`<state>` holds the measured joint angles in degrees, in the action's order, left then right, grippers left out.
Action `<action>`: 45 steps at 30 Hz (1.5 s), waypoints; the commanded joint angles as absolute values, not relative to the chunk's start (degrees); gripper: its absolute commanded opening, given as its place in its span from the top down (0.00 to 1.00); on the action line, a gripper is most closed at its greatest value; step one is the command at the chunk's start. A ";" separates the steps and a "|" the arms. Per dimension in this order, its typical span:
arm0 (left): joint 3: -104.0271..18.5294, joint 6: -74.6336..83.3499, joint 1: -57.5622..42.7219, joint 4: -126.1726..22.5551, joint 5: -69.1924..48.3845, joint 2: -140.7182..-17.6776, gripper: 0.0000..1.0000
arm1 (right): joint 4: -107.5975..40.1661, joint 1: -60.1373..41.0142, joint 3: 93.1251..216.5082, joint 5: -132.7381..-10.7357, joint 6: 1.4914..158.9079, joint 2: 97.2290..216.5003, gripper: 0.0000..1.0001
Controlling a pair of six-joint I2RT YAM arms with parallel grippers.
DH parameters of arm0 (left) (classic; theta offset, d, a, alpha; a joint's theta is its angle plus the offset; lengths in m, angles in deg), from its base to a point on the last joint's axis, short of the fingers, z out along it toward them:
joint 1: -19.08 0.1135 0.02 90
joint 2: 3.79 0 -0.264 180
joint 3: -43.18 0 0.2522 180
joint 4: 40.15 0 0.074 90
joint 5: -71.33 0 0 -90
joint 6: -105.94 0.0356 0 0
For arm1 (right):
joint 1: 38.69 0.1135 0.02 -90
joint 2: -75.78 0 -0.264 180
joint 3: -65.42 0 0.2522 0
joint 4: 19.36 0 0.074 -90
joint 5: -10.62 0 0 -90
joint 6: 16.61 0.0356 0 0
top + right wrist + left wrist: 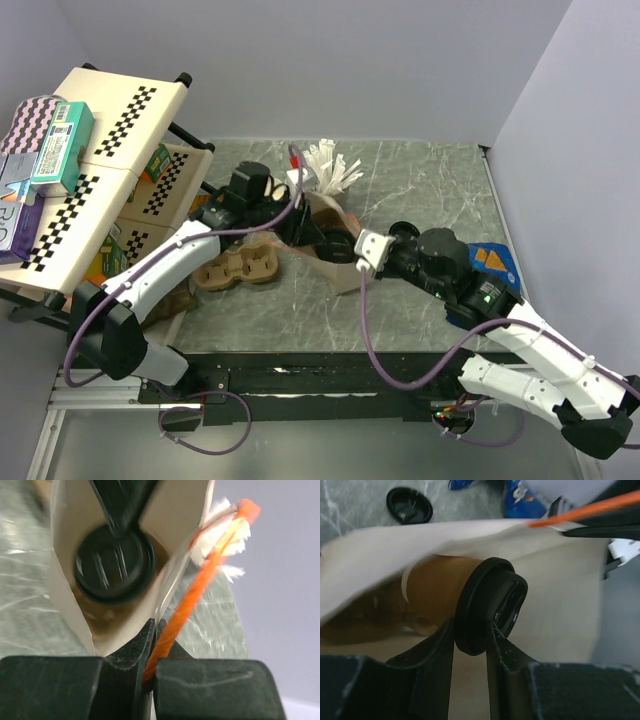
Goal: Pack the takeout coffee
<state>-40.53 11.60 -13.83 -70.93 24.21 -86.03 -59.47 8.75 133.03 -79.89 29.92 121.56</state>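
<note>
In the top view: grey marbled worktop (430,190), pale walls (350,60), both arms meeting at a paper bag (340,272); the cup's black lid shows inside here.
Left wrist: left gripper (470,635) pinches the black lid (490,605) of a brown cup (432,587) lying sideways inside the bag; spare lid (409,505) beyond.
Right wrist: right gripper (156,630) pressed together on the bag's edge beside the orange handle (200,580); close parts blurred.

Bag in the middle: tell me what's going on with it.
The left gripper is shut on the lid of a cup, holding it inside the bag, lid toward the mouth. The right gripper pinches the bag's edge by its orange handle, so the mouth is open. A spare lid lies on the table.
</note>
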 commanded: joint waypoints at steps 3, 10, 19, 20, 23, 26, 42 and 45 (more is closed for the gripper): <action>-48.53 0.22 -8.09 -66.83 35.29 -85.79 0.99 | -64.14 0.96 138.59 -77.36 31.37 124.47 1.00; -48.18 -7.96 -5.53 -61.12 39.60 -84.21 0.99 | -69.58 0.51 142.99 -77.26 34.36 126.05 1.00; -53.18 -18.89 -1.05 -51.61 46.99 -79.38 0.99 | -71.70 -4.14 141.85 -78.94 36.30 125.35 1.00; -54.76 -17.21 -0.09 -53.72 46.99 -79.29 0.99 | -71.88 -4.58 142.02 -78.85 36.38 125.53 1.00; -59.17 -14.29 3.59 -59.10 48.83 -78.77 0.99 | -72.58 -5.99 142.64 -78.06 36.65 125.62 1.00; -60.48 -14.04 7.98 -62.33 52.69 -78.06 0.99 | -73.20 -7.04 143.08 -77.71 37.00 125.62 1.00; -60.06 41.44 3.62 -126.43 35.67 -85.44 0.99 | -74.96 -10.39 143.08 -76.13 39.72 123.68 1.00; -56.46 38.89 -1.74 -123.62 29.25 -86.58 0.99 | -74.96 -10.47 143.08 -75.95 39.72 123.77 1.00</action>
